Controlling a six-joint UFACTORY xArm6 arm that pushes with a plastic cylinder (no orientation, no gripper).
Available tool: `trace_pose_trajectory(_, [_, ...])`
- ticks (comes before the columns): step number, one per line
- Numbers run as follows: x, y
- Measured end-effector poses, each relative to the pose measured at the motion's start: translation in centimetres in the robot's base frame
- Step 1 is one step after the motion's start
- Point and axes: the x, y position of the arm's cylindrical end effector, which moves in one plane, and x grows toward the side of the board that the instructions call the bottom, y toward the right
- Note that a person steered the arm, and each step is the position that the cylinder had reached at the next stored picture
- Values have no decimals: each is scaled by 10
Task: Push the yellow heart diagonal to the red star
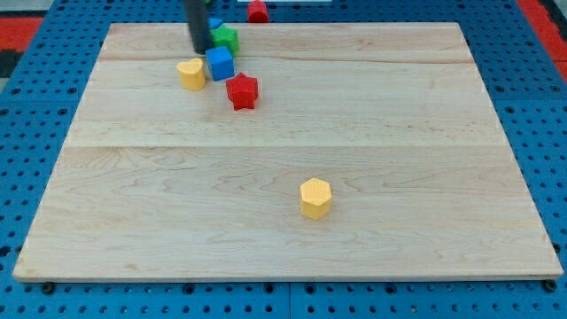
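The yellow heart (190, 73) lies near the view's top left of the wooden board (283, 204). The red star (242, 90) sits to its right and slightly lower. A blue cube (220, 64) stands between them, a little higher, close to both. My tip (203, 49) is at the end of the dark rod, just above and right of the yellow heart and at the blue cube's upper left. It looks close to the cube; I cannot tell if it touches.
A green block (228, 38) sits just above the blue cube, partly behind the rod. A small piece of another blue block (215, 24) shows beside the rod. A yellow hexagonal block (315, 197) lies at the lower middle. A red block (258, 11) lies beyond the board's top edge.
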Motion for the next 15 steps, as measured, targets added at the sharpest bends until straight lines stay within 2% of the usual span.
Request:
trace_pose_trajectory(1, [57,-38])
trace_pose_trajectory(2, [98,-44])
trace_pose_trajectory(4, [137,-96])
trace_pose_trajectory(5, [142,-60])
trace_pose_trajectory(7, [136,73])
trace_pose_trajectory(8, [124,73])
trace_pose_trajectory(9, [121,101])
trace_pose_trajectory(10, [122,154])
trace_pose_trajectory(11, [156,123])
trace_pose_trajectory(12, [213,69])
trace_pose_trajectory(13, [290,75])
trace_pose_trajectory(14, [325,113])
trace_pose_trajectory(15, [280,114])
